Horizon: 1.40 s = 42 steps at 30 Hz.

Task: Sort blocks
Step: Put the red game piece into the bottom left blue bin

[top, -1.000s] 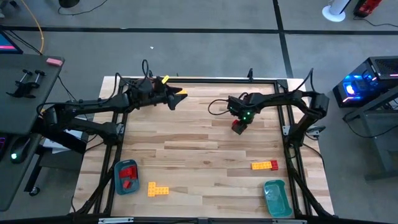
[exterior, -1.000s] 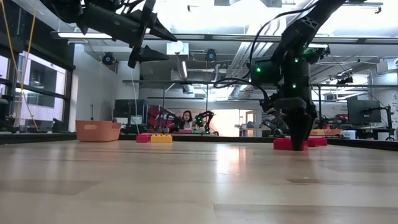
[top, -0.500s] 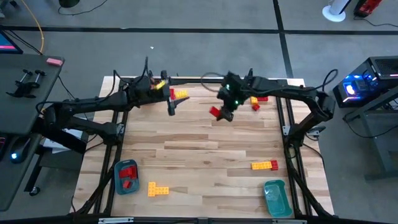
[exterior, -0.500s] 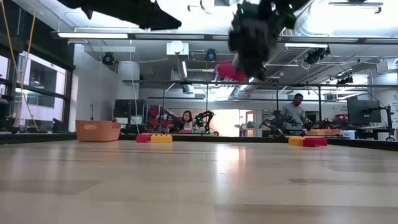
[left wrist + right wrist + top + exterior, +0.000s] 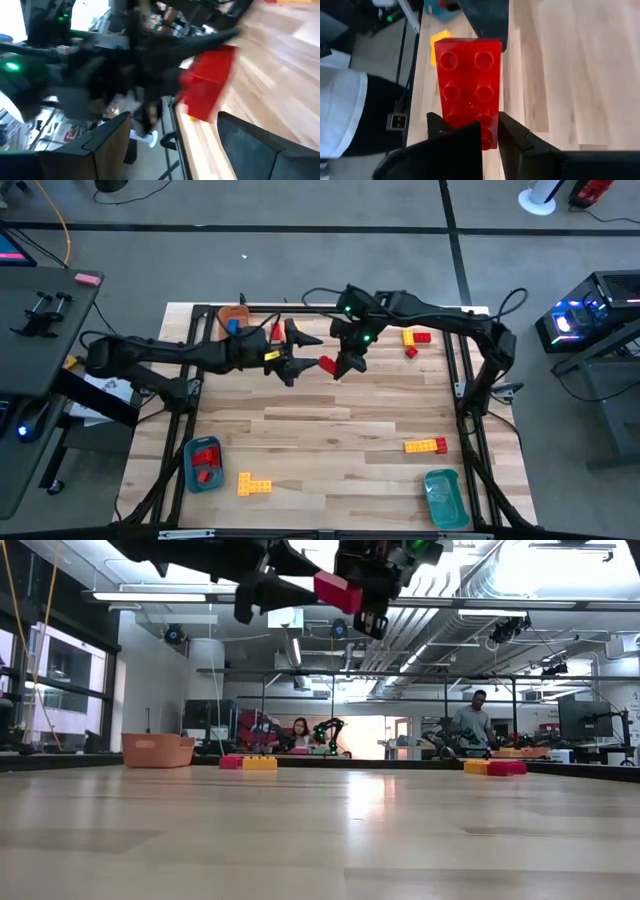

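Two arms meet above the table's upper middle in the high view. My right gripper [image 5: 340, 363], reaching in from the upper right, grips a red block [image 5: 327, 365] by one end, raised off the wood. My left gripper [image 5: 300, 355], fingers spread, points at the block's free end from the left, just beside it.

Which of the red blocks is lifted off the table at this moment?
The red block gripped by the right gripper, high above the table. The red blocks in the blue tray rest there.
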Available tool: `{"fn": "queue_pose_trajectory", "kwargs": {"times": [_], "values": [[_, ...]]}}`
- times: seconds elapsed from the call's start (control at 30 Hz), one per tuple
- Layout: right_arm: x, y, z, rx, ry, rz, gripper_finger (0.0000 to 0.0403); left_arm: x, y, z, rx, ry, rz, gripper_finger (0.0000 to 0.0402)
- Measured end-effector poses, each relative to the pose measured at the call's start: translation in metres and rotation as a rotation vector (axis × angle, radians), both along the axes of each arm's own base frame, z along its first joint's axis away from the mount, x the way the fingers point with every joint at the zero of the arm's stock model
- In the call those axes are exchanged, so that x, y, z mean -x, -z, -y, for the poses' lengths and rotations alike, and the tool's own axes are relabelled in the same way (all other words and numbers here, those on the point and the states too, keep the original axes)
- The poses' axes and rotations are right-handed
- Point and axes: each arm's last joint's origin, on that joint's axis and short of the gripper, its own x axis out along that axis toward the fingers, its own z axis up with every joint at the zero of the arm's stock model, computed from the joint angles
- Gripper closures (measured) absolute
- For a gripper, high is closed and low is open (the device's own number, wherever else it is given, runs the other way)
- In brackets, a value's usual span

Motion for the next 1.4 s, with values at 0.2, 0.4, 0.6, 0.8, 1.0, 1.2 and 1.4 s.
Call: {"fn": "queue_pose_trajectory", "kwargs": {"times": [0.2, 0.4, 0.6, 0.8, 1.0, 1.2, 1.4], "values": [[-0.009, 0.003, -0.001, -0.009, -0.027, -0.025, 0.0403, -0.007, 0.009, 0.009, 0.041, 0.073, -0.033, 0.0120], [-0.012, 0.003, -0.006, -0.056, -0.042, -0.025, 0.0403, -0.010, 0.015, 0.012, 0.064, 0.119, -0.055, 0.0120], [-0.013, 0.003, -0.011, -0.070, -0.039, -0.043, 0.0403, -0.014, 0.022, 0.015, 0.088, 0.177, -0.078, 0.0120], [-0.013, 0.003, -0.012, -0.080, -0.031, -0.057, 0.0403, -0.017, 0.024, 0.021, 0.087, 0.198, -0.078, 0.0128], [-0.013, 0.003, -0.012, -0.084, -0.014, -0.067, 0.0403, -0.018, 0.021, 0.023, 0.081, 0.208, -0.043, 0.0203], [-0.013, 0.003, -0.014, -0.099, -0.015, -0.068, 0.0403, -0.018, 0.021, 0.024, 0.082, 0.218, -0.046, 0.0318], [-0.016, 0.003, -0.021, -0.091, -0.030, -0.060, 0.0399, -0.017, 0.021, 0.025, 0.096, 0.222, -0.050, 0.0338]]}}
